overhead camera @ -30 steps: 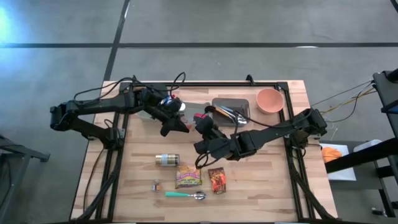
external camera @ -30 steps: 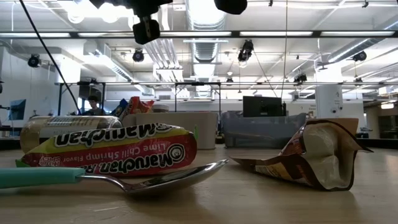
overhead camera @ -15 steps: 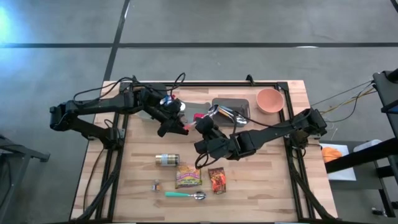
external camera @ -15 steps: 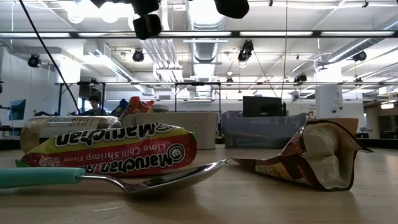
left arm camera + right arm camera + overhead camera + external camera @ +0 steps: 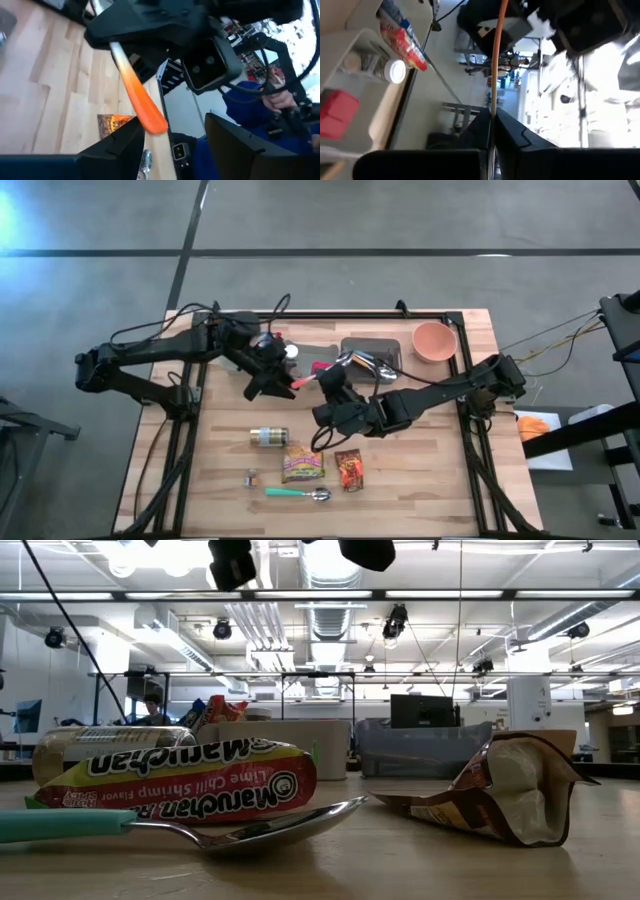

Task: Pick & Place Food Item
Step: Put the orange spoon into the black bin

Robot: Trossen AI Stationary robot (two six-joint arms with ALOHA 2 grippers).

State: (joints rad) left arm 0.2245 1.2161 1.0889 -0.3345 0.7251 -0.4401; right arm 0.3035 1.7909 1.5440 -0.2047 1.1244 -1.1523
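Nearest the table's front edge lie a teal-handled metal spoon (image 5: 296,494), a red and yellow Maruchan ramen packet (image 5: 302,464), a crumpled brown and orange snack pouch (image 5: 348,469) and a small cylindrical jar on its side (image 5: 268,437). Above the middle of the wooden table (image 5: 420,480), the right gripper (image 5: 330,385) is clenched on the silver end of a long, flat utensil with an orange handle (image 5: 142,102), holding it in the air; the handle fades from pale metal to bright orange at a rounded tip. The left gripper (image 5: 268,383) faces that tip with its fingers (image 5: 112,147) apart, not touching it. Farther back sit a grey tray (image 5: 372,347) and a terracotta bowl (image 5: 434,340).
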